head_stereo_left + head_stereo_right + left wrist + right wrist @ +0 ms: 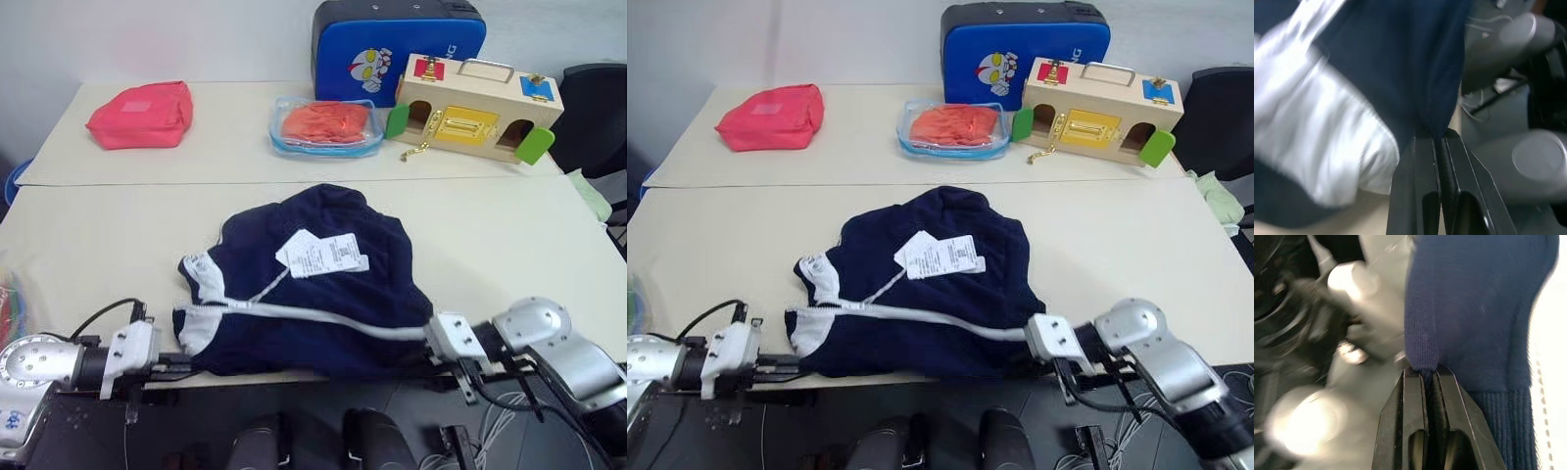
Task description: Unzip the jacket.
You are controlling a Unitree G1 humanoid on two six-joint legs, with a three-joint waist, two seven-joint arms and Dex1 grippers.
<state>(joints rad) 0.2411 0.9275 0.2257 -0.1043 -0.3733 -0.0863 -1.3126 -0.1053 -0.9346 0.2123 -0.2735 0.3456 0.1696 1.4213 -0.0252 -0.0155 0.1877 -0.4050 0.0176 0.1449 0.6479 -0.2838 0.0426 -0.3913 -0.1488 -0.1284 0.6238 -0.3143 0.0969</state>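
The navy jacket (323, 284) lies bunched at the near edge of the table, white tags (321, 255) on top and its white zipper (323, 318) running across the front. My left gripper (1437, 136) is shut on a fold of the jacket's navy fabric at its left end, beside the white collar panel (1317, 142). At the jacket's right end my right gripper (1422, 372) is shut on a navy fold near the ribbed hem (1506, 426). Both grippers sit at the table's front edge, left (181, 367) and right (431, 354).
A red pouch (142, 115) lies at the back left. An orange cloth in a clear bag (326, 125), a blue case (397, 49) and a wooden lock box (480, 108) stand at the back. A table seam (127, 184) runs behind the jacket.
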